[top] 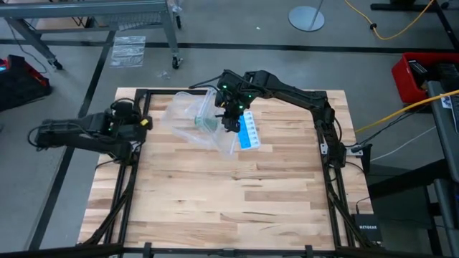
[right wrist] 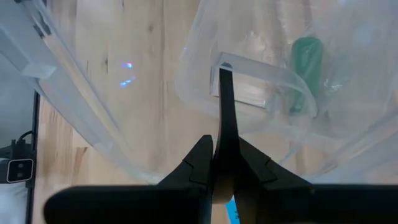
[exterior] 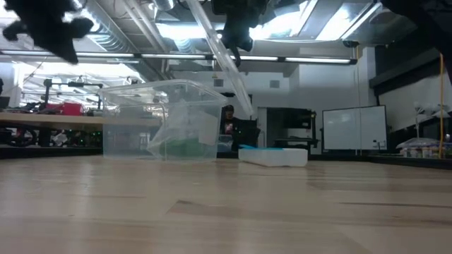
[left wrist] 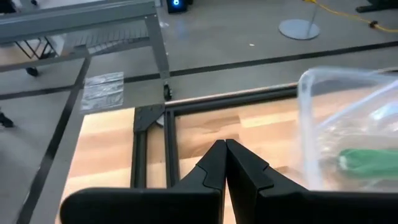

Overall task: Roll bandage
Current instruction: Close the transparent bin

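Clear plastic is what the right tool (top: 231, 123) is pinched on — the thin edge of a transparent lid (right wrist: 261, 84), held up at a slant above the tabletop (top: 237, 201), its fingers nearly together with only that rim between them. In the low view the lid (exterior: 222, 56) hangs tilted down to the right, past the box's right side. Just beside and partly under it sits one clear plastic box (exterior: 159, 120), open at the top, resting on the wood near the far edge. Inside lies one bandage (right wrist: 306, 62), a dark green roll, with crumpled clear wrapper (exterior: 185, 127) around it; the green also shows through the box wall in the left wrist view (left wrist: 367, 163). Touching the tabletop just to the right of the box is one blue-and-white pill organizer, lying flat. The left tool (left wrist: 225, 163) is well apart from all this, at the left edge of the tabletop — its two fingers pressed together on nothing.
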{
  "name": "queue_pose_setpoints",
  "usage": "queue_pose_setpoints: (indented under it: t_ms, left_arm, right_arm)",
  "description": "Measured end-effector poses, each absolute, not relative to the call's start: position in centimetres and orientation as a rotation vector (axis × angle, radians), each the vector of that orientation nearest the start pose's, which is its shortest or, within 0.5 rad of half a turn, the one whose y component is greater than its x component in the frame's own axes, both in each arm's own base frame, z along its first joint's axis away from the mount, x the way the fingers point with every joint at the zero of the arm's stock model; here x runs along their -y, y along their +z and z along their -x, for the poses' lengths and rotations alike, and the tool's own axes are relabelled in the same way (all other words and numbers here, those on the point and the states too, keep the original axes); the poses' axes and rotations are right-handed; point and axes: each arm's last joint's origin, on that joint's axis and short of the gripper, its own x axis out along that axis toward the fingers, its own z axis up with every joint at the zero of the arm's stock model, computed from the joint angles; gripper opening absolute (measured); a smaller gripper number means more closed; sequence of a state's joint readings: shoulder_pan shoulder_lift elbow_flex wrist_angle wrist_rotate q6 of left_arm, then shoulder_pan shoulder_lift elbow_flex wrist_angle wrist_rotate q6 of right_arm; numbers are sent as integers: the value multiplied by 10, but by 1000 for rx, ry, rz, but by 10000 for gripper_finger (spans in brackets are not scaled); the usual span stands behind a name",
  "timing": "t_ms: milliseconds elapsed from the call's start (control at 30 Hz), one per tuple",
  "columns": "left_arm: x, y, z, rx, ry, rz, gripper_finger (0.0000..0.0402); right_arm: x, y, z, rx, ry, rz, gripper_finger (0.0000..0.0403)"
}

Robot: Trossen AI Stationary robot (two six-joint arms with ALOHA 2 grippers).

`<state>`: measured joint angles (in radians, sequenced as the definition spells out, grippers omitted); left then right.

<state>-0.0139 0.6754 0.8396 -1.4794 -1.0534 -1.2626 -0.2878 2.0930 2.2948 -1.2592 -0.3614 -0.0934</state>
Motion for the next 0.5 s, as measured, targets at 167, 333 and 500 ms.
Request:
queue_pose_setpoints:
  t_ms: [167,333,500]
  left_arm:
    - [-29,250,-76,-424,1416,324,3]
    - [-37,224,-87,-369,1461,361,3]
    - [-46,214,-98,-265,1477,415,3]
  right_arm:
    - [111,358,-412,-984,125,-269,37]
    - [111,360,-415,-957,134,-296,37]
    - [111,360,-415,-954,134,-295,37]
